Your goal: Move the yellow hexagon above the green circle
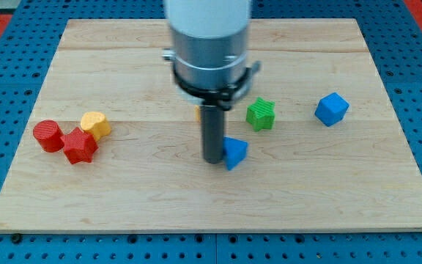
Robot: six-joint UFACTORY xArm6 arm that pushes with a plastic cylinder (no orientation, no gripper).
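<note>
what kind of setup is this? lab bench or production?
Most likely a lab tabletop pushing rig: a wooden board on a blue pegboard base, small blocks like the blue cube and red star, and my tip.

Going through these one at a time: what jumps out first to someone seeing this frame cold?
The big grey arm fills the view's top centre, its dark rod dropping to my tip, which sits right against the left side of a blue block mid-board. At the view's left, a red cylinder, a red star-like block and a yellow block huddle together, while a green block and a blue cube stand apart on the right.
</note>
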